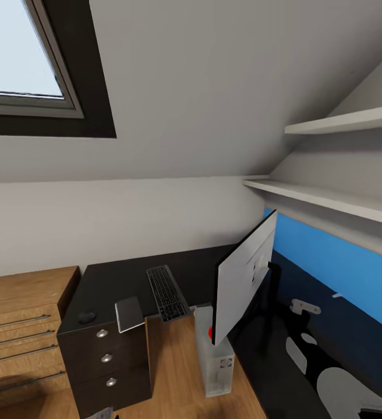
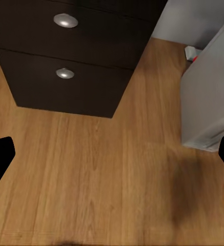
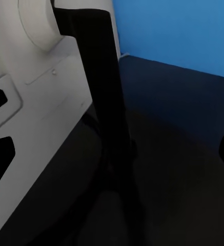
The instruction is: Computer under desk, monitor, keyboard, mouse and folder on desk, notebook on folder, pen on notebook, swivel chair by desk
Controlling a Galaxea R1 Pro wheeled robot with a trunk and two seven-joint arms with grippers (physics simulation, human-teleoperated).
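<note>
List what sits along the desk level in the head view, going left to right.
Wooden drawer unit → mouse → notebook → keyboard → computer → monitor.

Likely an attic bedroom workspace, sloped ceiling, skylight (image 1: 22,52), black desk (image 1: 121,279), wall shelves (image 1: 331,201)
</note>
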